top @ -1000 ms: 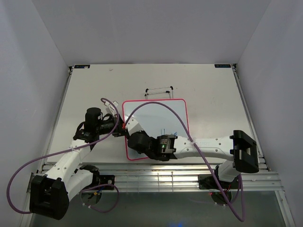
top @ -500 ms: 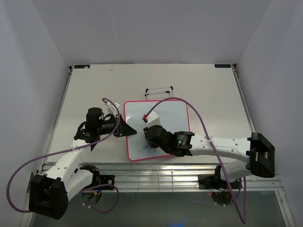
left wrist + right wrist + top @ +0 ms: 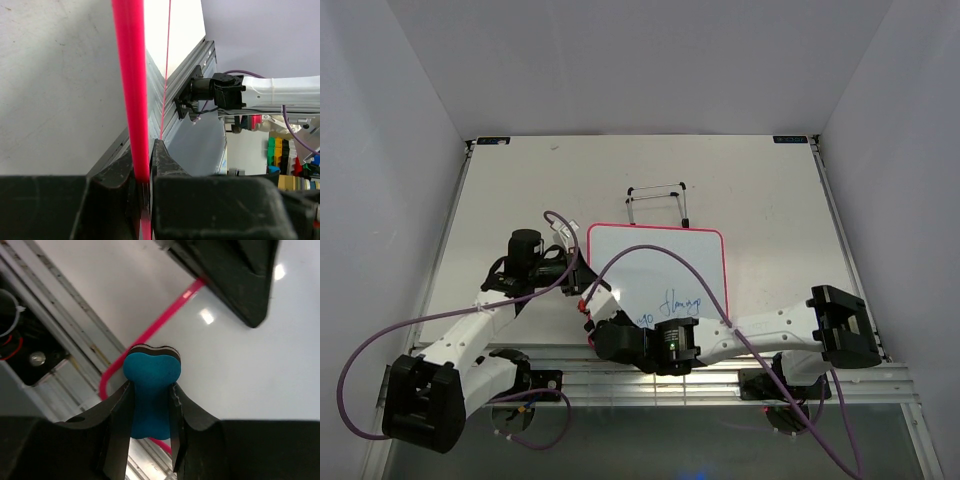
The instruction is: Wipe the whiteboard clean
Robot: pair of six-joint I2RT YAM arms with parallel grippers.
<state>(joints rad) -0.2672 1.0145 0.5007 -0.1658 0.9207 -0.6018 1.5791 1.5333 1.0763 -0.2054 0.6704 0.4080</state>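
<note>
The whiteboard (image 3: 670,262), white with a pink-red frame, is held up off the table and bears blue handwriting (image 3: 682,300) near its front edge. My left gripper (image 3: 582,283) is shut on the board's left frame edge; in the left wrist view (image 3: 145,170) the pink frame (image 3: 131,90) runs between the jaws. My right gripper (image 3: 596,318) is at the board's near-left corner, shut on the blue bone-shaped eraser (image 3: 151,371). In the right wrist view (image 3: 150,387) the eraser's tip rests on the white surface (image 3: 250,370) just inside the pink corner (image 3: 162,325).
A thin black wire stand (image 3: 658,199) stands just behind the board. Metal rails (image 3: 720,362) run along the table's near edge, under the right arm. Grey walls close in the table on the left, right and back. A purple cable (image 3: 650,250) loops over the board.
My right gripper with the eraser has swept from the board's middle to its near-left corner. The board has shifted slightly right and squared up. The handwriting now shows uncovered.
</note>
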